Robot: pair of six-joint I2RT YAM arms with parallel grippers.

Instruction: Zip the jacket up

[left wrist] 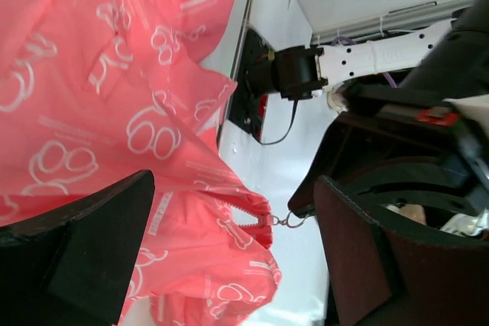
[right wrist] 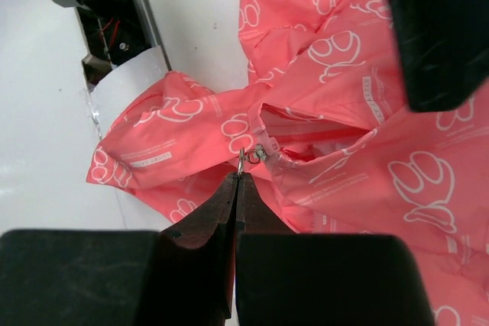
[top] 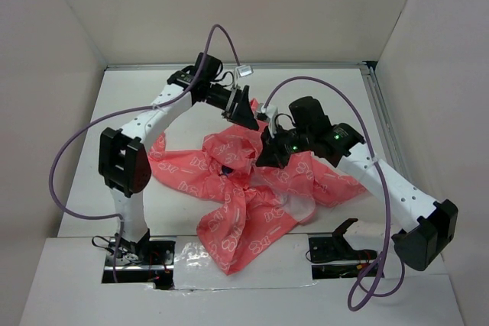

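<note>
The coral-pink jacket with white outline print lies crumpled on the white table, partly lifted at its middle. My right gripper is shut on the small metal ring of the zipper pull, its fingertips pinched together right below the ring. In the left wrist view the same ring sticks out from the end of the zip teeth, with jacket fabric bunched behind it. My left gripper hangs just beyond, open wide. Its fingers straddle the fabric near the slider without gripping it.
White walls box in the table on three sides. A metal rail runs along the right edge. Purple cables loop off both arms. The arm bases sit in cut-outs at the near edge. One sleeve trails toward the front.
</note>
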